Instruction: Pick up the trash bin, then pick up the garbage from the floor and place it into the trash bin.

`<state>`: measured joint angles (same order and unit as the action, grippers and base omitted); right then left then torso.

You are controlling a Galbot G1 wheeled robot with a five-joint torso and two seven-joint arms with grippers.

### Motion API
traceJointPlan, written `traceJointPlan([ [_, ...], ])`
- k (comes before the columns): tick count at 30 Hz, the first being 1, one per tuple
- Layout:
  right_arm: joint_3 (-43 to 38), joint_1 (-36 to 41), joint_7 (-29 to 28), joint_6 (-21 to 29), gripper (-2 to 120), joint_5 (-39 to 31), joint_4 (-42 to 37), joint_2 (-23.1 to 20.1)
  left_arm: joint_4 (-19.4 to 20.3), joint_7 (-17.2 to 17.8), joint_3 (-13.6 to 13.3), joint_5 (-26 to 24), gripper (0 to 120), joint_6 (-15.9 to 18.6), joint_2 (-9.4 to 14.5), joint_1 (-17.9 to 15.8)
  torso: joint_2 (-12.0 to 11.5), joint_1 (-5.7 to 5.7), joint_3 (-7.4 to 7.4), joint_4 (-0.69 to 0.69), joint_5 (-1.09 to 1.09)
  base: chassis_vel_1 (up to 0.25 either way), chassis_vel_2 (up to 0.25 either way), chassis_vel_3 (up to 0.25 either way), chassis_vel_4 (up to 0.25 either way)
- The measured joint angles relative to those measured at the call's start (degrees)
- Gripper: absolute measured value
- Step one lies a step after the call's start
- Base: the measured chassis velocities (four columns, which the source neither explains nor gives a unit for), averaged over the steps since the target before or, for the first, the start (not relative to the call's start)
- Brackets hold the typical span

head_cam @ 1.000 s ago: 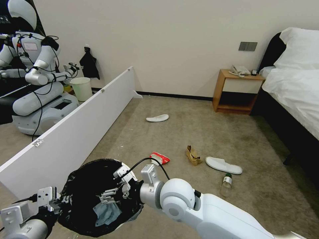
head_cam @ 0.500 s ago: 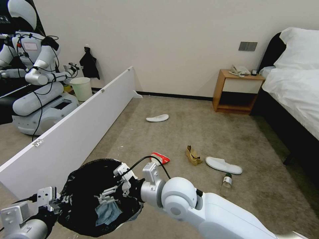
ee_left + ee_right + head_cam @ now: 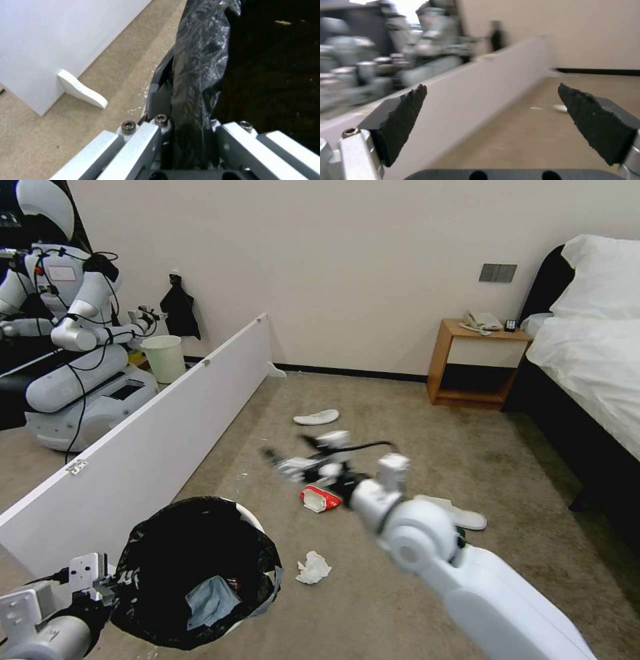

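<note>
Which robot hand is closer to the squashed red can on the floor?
The right. The right gripper hangs open just above and beside the red can, while the left gripper is off by the trash bin, clamped on its rim.

Left gripper low at near left, clamped. Right gripper extended forward, jaws wide apart.

The trash bin, white with a crinkled black bag folded over its rim, sits near left, a light-blue tissue inside. On the carpet lie a white crumpled tissue beside it, a red-white wrapper farther off, and two flat white slippers.
</note>
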<state>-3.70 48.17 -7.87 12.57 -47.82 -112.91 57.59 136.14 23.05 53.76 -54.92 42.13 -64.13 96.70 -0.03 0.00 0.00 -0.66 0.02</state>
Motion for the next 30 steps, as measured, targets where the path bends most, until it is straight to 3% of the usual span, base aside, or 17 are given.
traceJointPlan([
  [2, -3.30, 3.68, -0.15, -0.42, 100, 2.39, -0.59, -0.39, -0.17, -0.15, -0.05, 0.53, 3, 0.00, -0.11, -0.02, 0.00, 0.00, 0.00, -0.02, 0.00, 0.000, 0.000, 0.000, 0.000],
  [4, -11.04, 12.21, -0.10, -0.74, 100, 7.50, -2.61, -0.73, -0.19, -0.76, -0.02, 1.62, 3, 0.00, -0.49, 0.68, 0.00, 0.00, 0.00, 0.01, 0.00, 0.000, 0.000, 0.000, 0.000],
  [7, -14.35, 16.32, 0.22, -1.11, 100, 10.29, -3.49, -0.81, -0.18, -1.13, 0.04, 2.26, 3, 0.00, -0.64, 1.12, 0.00, 0.00, -0.01, 0.02, -0.02, 0.000, 0.000, 0.000, 0.000],
  [8, -18.69, 21.85, 0.67, -2.04, 100, 13.70, -4.40, -0.42, -0.21, -1.51, 0.09, 3.17, 3, -0.31, -0.87, 1.55, 0.00, 0.00, -0.01, 0.01, 0.00, 0.000, 0.000, 0.000, 0.000],
  [9, -22.42, 26.00, 0.86, -2.81, 100, 15.87, -5.26, 0.67, -0.22, -1.85, 0.12, 3.93, 3, -0.71, -1.22, 1.88, 0.00, 0.00, -0.01, -0.02, 0.00, 0.000, 0.000, 0.000, 0.000],
  [13, -27.18, 30.76, 0.87, -3.45, 100, 18.22, -6.65, 2.91, -0.22, -2.10, -0.03, 4.43, 3, -1.09, -1.80, 2.00, 0.00, 0.00, -0.01, 0.01, -0.02, 0.000, 0.000, 0.000, 0.000],
  [15, -33.71, 36.08, 2.01, -5.70, 100, 22.18, -7.90, 7.13, -0.66, -2.42, -0.29, 5.68, 3, -2.07, -2.34, 1.78, 0.00, 0.00, -0.01, 0.02, -0.03, 0.000, 0.000, 0.000, 0.000],
  [19, -38.43, 39.98, 3.26, -7.51, 100, 25.89, -8.75, 10.79, -1.15, -2.53, -0.05, 6.00, 3, -2.65, -2.63, 1.71, 0.00, 0.00, -0.01, 0.01, -0.02, 0.000, 0.000, 0.000, 0.000],
  [21, -42.72, 44.86, 6.49, -11.66, 100, 28.58, -9.08, 14.70, -2.09, -2.54, 0.61, 6.05, 3, -2.90, -2.70, 2.07, 0.00, 0.00, -0.01, -0.02, -0.02, 0.000, 0.000, 0.000, 0.000],
  [30, -43.62, 48.65, 11.40, -16.26, 100, 33.62, -8.87, 18.53, -3.29, -1.75, 1.55, 3.87, 3, -2.71, -1.65, 2.65, 0.00, -0.01, -0.01, 0.02, -0.03, 0.000, 0.000, 0.000, 0.000],
])
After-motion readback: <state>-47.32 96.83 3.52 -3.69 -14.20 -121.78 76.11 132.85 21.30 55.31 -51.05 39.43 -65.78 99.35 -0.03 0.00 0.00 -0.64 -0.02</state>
